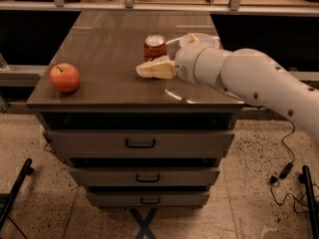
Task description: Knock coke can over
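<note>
The coke can [155,46] is a small red can with a silver top, standing upright near the middle of the dark table top [107,49]. My gripper [149,69] reaches in from the right on a white arm. Its cream fingers [155,68] lie low over the table, right in front of the can and pointing left. The can's lower part is hidden behind the fingers. Whether they touch the can cannot be told.
A red-orange apple [64,77] sits near the table's front left corner. The table is a drawer cabinet with three drawers [140,143]. A shelf edge runs behind it. Cables lie on the floor at the right [285,169].
</note>
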You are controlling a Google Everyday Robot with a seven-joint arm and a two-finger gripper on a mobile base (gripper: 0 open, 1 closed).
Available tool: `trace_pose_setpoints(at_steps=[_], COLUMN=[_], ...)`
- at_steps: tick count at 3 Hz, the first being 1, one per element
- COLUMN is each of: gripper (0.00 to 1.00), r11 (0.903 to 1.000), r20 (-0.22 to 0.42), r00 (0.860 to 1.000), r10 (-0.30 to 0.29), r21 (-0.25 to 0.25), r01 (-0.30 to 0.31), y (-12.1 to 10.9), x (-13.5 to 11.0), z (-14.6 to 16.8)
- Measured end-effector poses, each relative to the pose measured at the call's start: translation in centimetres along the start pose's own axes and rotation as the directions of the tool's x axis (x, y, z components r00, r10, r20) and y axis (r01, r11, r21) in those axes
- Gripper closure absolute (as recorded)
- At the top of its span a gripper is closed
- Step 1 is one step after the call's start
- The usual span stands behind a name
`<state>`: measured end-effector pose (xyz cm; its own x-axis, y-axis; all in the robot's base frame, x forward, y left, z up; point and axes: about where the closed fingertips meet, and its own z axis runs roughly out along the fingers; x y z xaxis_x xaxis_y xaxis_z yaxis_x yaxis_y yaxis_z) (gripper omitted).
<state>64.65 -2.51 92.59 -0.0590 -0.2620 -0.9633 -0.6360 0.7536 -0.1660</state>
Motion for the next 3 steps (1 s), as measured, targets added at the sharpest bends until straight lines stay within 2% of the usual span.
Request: trace_pose_setpoints(at_steps=[2,3], gripper=[0.00,0.00], r11=[0.9986,0.9978], r20=[0.046,0.060], r00=[0.998,0.997], r10=[0.050,0.053], r21=[0.015,0.036], r01=[-0.051,-0.055], y=[1.0,0.5], x=[1.3,1.0], z=[2.3,3.5])
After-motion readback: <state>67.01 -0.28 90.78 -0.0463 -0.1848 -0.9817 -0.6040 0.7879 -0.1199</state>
